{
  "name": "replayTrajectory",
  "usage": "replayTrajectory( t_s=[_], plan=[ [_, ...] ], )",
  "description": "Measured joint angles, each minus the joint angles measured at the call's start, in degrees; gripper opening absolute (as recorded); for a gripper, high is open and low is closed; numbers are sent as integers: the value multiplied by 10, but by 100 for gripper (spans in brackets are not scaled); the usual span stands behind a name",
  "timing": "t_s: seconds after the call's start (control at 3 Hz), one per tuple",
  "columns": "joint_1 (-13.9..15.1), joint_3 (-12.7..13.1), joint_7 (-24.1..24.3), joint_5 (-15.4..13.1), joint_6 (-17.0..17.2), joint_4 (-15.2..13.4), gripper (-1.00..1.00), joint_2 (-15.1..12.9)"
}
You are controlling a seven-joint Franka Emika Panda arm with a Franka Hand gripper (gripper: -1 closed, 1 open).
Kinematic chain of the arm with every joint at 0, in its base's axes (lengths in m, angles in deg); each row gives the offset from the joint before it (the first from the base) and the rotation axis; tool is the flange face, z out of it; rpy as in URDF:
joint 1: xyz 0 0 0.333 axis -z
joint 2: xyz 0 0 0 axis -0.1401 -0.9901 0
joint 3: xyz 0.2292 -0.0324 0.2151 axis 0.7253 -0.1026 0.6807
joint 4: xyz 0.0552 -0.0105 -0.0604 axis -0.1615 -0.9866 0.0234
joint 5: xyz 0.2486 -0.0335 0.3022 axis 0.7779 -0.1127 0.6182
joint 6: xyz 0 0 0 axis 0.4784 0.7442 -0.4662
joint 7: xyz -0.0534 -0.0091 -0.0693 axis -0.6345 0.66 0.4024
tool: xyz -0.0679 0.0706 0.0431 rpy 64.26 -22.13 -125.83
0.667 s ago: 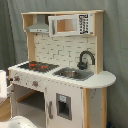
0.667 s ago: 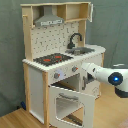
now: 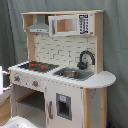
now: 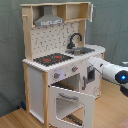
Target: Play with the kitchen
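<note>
Second exterior view shows the kitchen (image 4: 60, 65) standing on a wooden floor (image 4: 15, 117) before a grey curtain (image 4: 10, 50), with its oven door (image 4: 72, 105) swung open below the hob (image 4: 52, 59). The arm (image 4: 107, 70) reaches in from the second exterior view's right toward the front panel beside the oven opening, to the right of the knobs (image 4: 74, 69). Its end effector is hidden against the kitchen's front, so whether it is clenched or released I cannot tell. In the first exterior view the kitchen (image 3: 60, 75) fills the frame, tap (image 3: 86, 59) beside the sink (image 3: 72, 74), hood (image 3: 39, 25) above the hob, and the arm is not clearly seen. I judge the step in hand to be working around the oven, door already open. The next move likely calls for a careful approach to a knob or the door's edge, without pushing the light kitchen backward.
</note>
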Motion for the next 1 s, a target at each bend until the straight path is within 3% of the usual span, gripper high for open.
replayTrajectory(
  t_s=[0.33, 1.0],
  plan=[
    [-22, -40, -15, -9, 36, 2, 100, 29],
    [-40, -128, -37, -46, 66, 12, 100, 84]
  ],
)
